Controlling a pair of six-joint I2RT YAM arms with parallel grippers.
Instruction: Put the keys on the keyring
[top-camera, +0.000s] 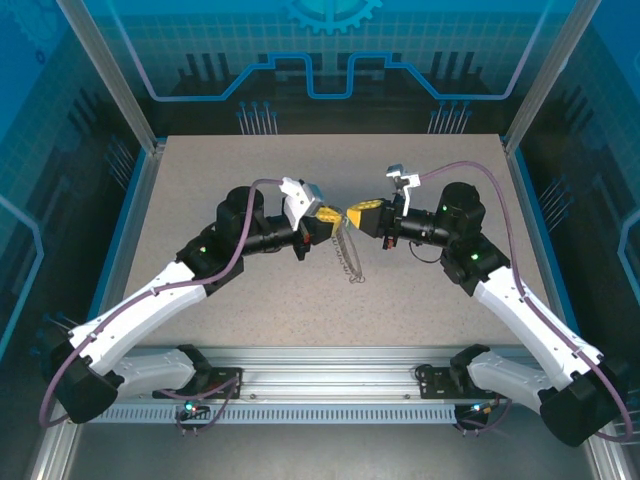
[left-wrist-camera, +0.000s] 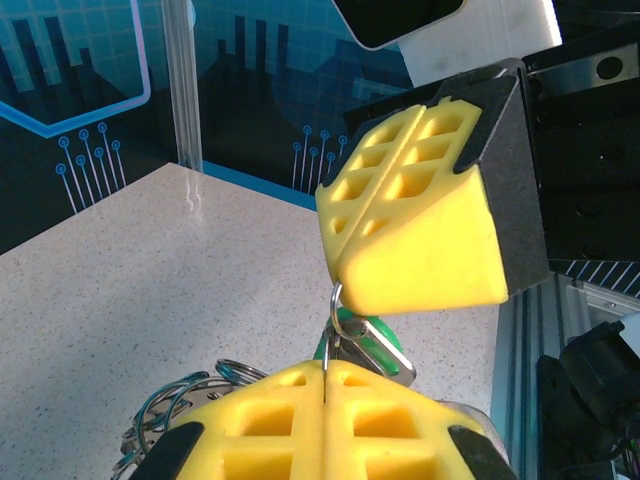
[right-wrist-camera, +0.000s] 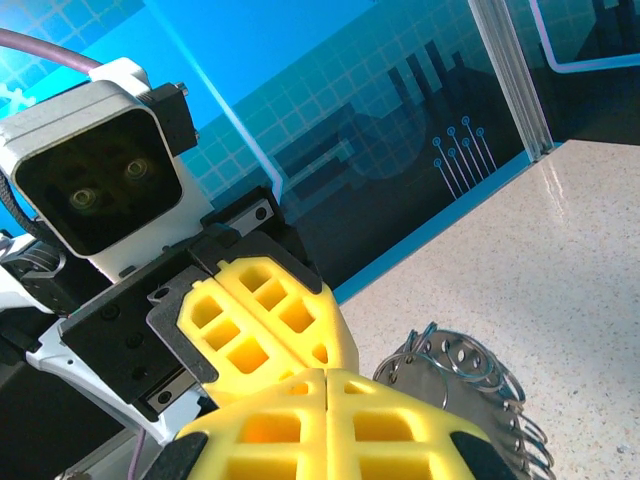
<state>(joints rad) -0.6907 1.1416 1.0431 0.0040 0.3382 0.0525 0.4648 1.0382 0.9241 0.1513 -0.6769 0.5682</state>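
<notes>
Speckled beige table (top-camera: 400, 300), blue panel walls (top-camera: 330, 60) (circuit-patterned).

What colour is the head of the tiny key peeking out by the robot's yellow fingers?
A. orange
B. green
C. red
B: in the left wrist view the key shows a bright green head just past the tips of the left fingers.
</notes>
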